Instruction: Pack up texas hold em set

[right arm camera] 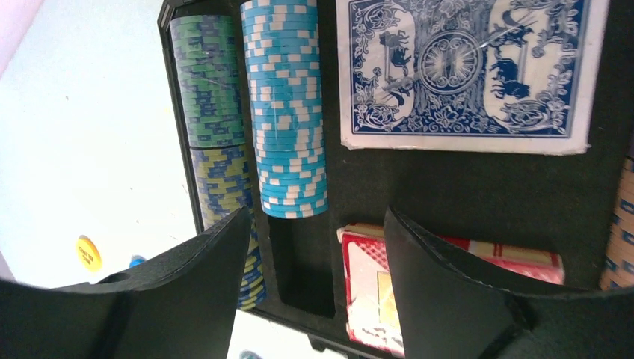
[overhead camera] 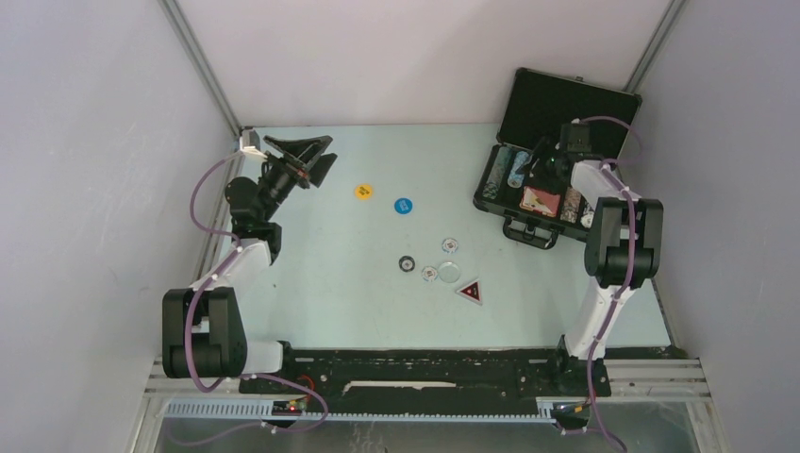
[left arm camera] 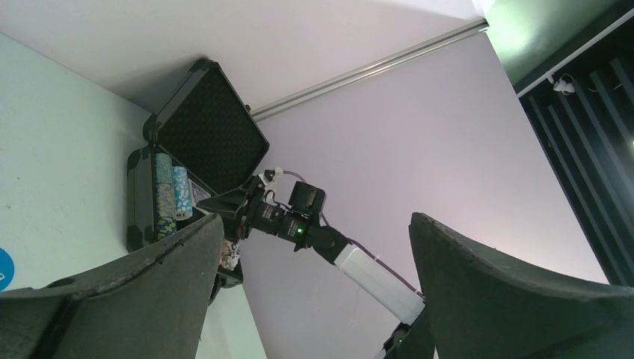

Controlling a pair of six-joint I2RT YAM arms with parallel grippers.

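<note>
The black silver-trimmed briefcase [overhead camera: 564,102] stands open at the back right, lid up. My right gripper [overhead camera: 547,166] hovers over its tray, open and empty. The right wrist view shows it [right arm camera: 315,218] above an empty slot [right arm camera: 299,262], between rows of striped chips [right arm camera: 288,105] and a red card deck [right arm camera: 370,295]; a blue card deck [right arm camera: 463,67] lies beyond. A yellow disc [overhead camera: 363,191], a blue disc [overhead camera: 403,205], small patterned discs [overhead camera: 451,245] and a triangular token [overhead camera: 471,291] lie on the table. My left gripper [overhead camera: 307,160] is open and empty, raised at the back left.
The left wrist view, through its open fingers [left arm camera: 314,284], shows the briefcase [left arm camera: 205,127] and the right arm [left arm camera: 299,221] across the table. White walls close in the back and both sides. The case handle [overhead camera: 528,236] faces the near side.
</note>
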